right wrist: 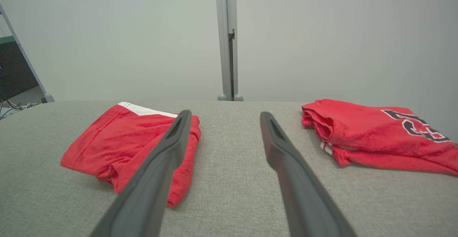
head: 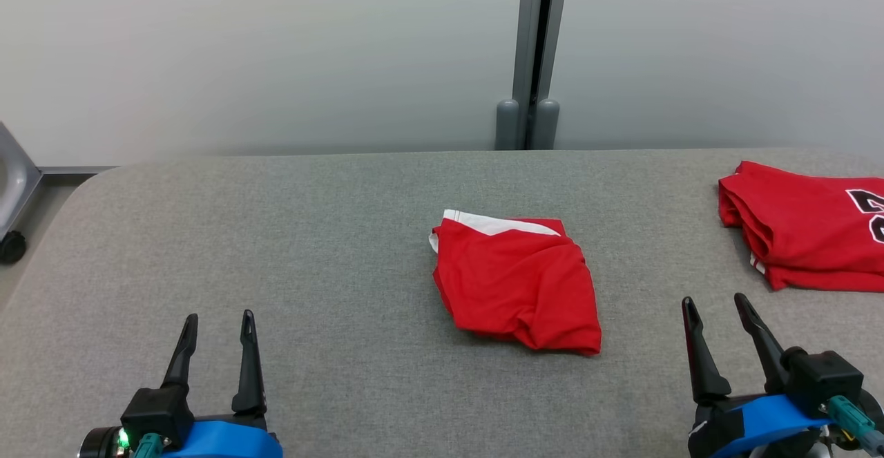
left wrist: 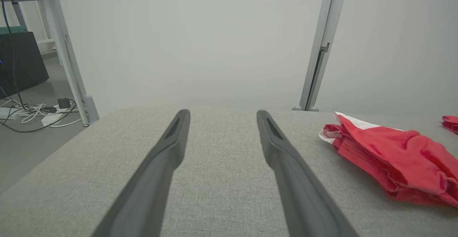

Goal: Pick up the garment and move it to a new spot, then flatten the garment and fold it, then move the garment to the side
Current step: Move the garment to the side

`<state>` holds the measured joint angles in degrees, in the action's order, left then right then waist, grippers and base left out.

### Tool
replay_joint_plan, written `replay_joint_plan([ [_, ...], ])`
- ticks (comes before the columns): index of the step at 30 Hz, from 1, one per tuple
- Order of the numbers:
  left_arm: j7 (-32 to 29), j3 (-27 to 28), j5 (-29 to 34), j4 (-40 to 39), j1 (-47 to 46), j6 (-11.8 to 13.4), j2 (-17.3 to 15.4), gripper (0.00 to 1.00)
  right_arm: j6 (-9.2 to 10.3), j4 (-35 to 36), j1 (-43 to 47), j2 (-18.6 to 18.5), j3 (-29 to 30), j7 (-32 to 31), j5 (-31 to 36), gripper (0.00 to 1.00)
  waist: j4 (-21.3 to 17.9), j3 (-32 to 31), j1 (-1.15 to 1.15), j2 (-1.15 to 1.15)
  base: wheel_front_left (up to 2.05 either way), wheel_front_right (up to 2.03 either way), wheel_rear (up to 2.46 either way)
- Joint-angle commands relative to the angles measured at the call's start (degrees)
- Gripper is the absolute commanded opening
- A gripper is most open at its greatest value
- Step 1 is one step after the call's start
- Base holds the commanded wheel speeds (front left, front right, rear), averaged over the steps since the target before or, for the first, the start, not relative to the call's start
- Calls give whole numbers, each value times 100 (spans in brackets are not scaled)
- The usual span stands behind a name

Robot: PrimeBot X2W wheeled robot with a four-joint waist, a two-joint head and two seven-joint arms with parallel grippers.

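Note:
A red garment (head: 516, 284) with a white band lies folded in the middle of the grey table (head: 331, 237); it also appears in the left wrist view (left wrist: 390, 158) and the right wrist view (right wrist: 125, 142). My left gripper (head: 219, 320) stands open near the front left, well apart from the cloth, with nothing between its fingers (left wrist: 171, 147). At the front right my right gripper (head: 715, 300) is open and empty too, to the right of the garment, fingers (right wrist: 279, 147) pointing over bare table.
A second folded red garment (head: 808, 226) with dark numerals lies at the table's right edge, also in the right wrist view (right wrist: 375, 133). A grey post (head: 532, 57) stands against the pale wall behind. Cables (left wrist: 39, 113) lie on the floor off the left.

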<state>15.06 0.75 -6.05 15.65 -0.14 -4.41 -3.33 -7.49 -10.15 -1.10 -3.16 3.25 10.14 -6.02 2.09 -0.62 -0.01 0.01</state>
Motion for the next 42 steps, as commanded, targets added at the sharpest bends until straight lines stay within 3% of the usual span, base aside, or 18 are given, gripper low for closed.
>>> replay_joint_plan([
  [1, 15, -25, 10, -29, 54, 34, -37, 100, -1, 42, 87, 13, 23, -23, 37, 100, 12, 4, 1, -1, 0, 0, 0],
  [11, 15, -40, -25, -62, 50, 60, -40, 100, -1, 157, 118, 26, 39, -167, 87, 100, 64, 17, 1, -1, 0, 0, 0],
  [20, 15, -48, -95, -150, -244, 88, -30, 100, -1, -249, -1087, 24, -394, -240, 66, 100, 175, 302, 1, -1, 0, 0, 0],
  [30, 15, -234, -228, -114, -616, 90, 20, 100, -1, -1899, -2355, -40, -287, -202, 278, 100, 612, 798, 1, -1, 0, 0, 0],
  [42, 15, -287, -291, -47, -859, 72, 39, 100, -1, -4051, -2870, -84, -52, 166, 507, 100, 936, 1143, 1, -1, 0, 0, 0],
])
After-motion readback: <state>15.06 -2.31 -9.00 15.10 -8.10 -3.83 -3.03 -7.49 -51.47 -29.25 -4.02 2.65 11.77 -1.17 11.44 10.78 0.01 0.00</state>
